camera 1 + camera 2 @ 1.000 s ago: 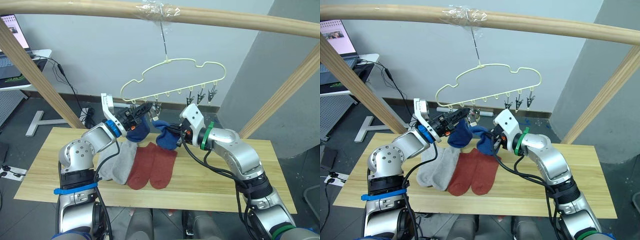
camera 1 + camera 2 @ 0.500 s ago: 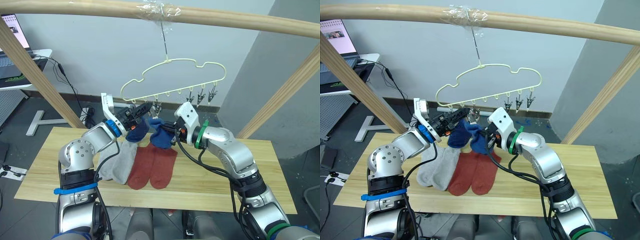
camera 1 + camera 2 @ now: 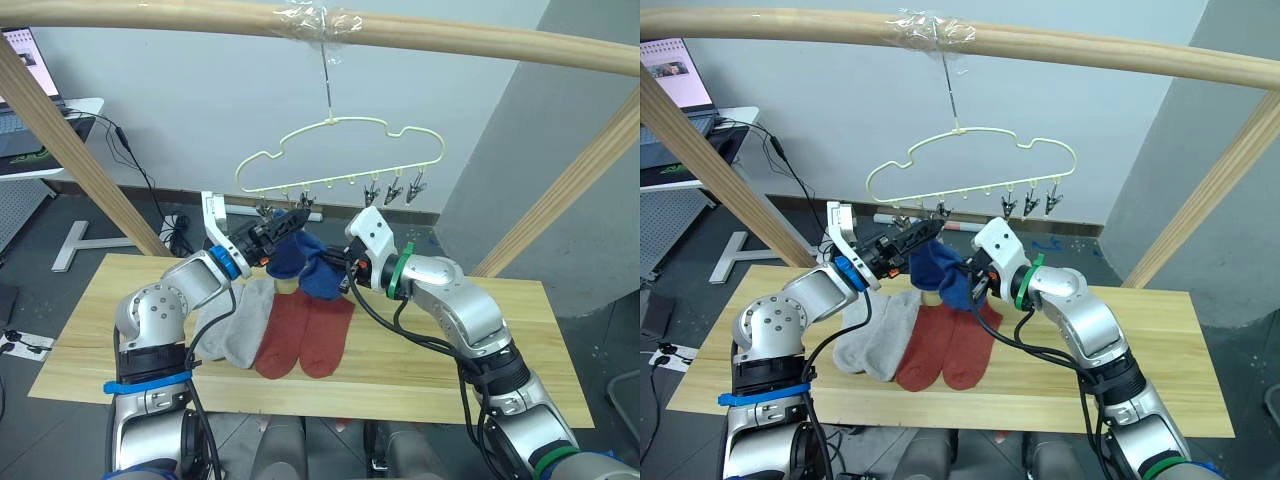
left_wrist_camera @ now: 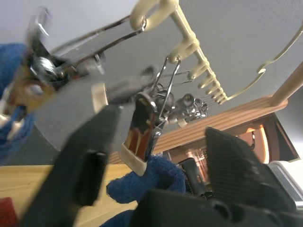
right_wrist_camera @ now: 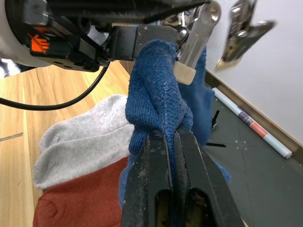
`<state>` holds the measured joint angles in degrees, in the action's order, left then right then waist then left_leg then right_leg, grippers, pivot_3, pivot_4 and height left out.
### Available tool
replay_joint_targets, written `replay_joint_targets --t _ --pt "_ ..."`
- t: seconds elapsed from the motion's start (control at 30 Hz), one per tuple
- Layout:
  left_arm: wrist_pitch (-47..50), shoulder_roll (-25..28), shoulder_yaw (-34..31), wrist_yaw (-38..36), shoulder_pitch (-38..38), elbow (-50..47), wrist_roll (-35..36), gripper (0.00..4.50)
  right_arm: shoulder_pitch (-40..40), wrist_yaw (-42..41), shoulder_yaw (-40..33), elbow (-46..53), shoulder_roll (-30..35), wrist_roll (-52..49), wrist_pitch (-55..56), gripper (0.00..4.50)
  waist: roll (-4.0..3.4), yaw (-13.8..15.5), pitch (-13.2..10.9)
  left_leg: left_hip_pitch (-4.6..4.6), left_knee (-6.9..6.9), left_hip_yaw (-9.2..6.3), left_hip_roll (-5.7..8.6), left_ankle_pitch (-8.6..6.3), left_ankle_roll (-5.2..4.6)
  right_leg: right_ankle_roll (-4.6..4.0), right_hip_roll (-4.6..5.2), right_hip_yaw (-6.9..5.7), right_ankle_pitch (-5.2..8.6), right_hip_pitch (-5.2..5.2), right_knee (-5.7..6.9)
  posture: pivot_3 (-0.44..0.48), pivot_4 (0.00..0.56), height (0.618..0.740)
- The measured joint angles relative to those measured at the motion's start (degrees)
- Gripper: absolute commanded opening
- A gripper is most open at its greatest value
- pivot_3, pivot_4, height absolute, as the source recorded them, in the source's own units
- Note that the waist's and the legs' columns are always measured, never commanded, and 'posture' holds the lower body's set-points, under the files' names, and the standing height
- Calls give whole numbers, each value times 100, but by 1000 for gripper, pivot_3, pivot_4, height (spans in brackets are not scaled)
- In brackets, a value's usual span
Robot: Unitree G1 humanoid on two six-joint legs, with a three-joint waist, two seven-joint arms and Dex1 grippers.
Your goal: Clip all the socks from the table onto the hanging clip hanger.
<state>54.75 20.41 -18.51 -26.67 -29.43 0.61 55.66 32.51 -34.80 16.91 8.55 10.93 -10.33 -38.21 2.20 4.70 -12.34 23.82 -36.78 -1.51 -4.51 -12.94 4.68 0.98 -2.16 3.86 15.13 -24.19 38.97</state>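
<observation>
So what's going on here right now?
The robot is clipping socks onto the hanger. The right gripper is shut on a blue sock, lifting its edge to a clip that the left gripper is working. A second blue sock is up at the left gripper too. The grey socks and red socks lie on the table.

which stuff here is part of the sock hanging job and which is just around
Part of the job:
- blue socks, one held up by the right gripper, the other hanging from a clip
- grey socks and red socks on the table
- clip hanger, with the left gripper at its clips

Just around:
- wooden frame poles
- laptop
- floor cables
</observation>
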Motion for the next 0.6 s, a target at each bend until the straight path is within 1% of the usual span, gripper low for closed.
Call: replay_joint_targets --t 0.03,0.17,0.27,0.3,0.33,0.37,0.4,0.43,0.47,0.5,0.6 --pt "0 39 -12 7 3 -9 0 4473 0 2 0 -11 -5 5 17 0 0 0 0 0 0 0 0 0 0 0 0 0 0 0 0 300 188 740" --pt "146 453 -15 82 229 -209 -46 4473 11 82 2 -263 -183 13 120 0 -2 -19 -1 -1 7 4 -2 0 0 0 0 4 1 -5 0 306 191 740" --pt "511 845 13 -1 513 -527 57 4500 12 160 -1 -555 -308 18 227 773 -2 -11 -4 0 14 2 -3 0 0 -8 0 0 5 -9 0 306 191 740" --pt "608 953 31 2 544 -617 52 4500 9 175 -1 -643 -331 17 258 1111 -6 -9 -7 0 16 2 -3 0 0 -9 0 0 6 -10 0 306 191 740" --pt "631 1063 57 5 589 -758 22 4500 7 192 -1 -687 -364 15 273 1463 -6 0 -9 1 17 0 -3 0 0 -9 0 -2 7 -11 0 326 192 740" --pt "553 1208 146 59 672 -979 -166 4500 5 205 2 -717 -392 14 293 1845 -7 9 -10 1 19 1 -3 0 0 -11 0 -1 8 -11 -1 326 192 740" --pt "426 1330 274 159 754 -1198 -437 4500 -13 211 3 -717 -396 15 315 2155 -8 11 -10 1 22 2 -3 0 1 -11 1 0 8 -11 -4 326 192 740" --pt "229 1470 426 251 902 -1493 -776 4500 -59 215 14 -714 -402 17 358 2556 -9 15 -11 -1 29 7 -1 0 1 -11 2 5 8 -11 -7 331 190 740" --pt "113 1549 522 171 1024 -1712 -889 4500 -173 217 16 -657 -364 18 388 2914 -8 33 -10 0 34 9 0 0 1 -12 5 5 9 -11 -10 331 190 740" --pt "32 1538 564 57 1105 -1855 -899 4500 -313 214 14 -577 -273 16 387 3268 -8 68 -10 -1 39 9 4 0 1 -14 10 3 10 -11 -10 331 190 740" --pt "-84 1205 686 -167 1212 -1901 -838 4500 -770 225 -31 -234 105 10 236 4388 -12 193 -13 3 40 9 8 0 2 -12 15 -1 14 -14 -11 318 184 740"
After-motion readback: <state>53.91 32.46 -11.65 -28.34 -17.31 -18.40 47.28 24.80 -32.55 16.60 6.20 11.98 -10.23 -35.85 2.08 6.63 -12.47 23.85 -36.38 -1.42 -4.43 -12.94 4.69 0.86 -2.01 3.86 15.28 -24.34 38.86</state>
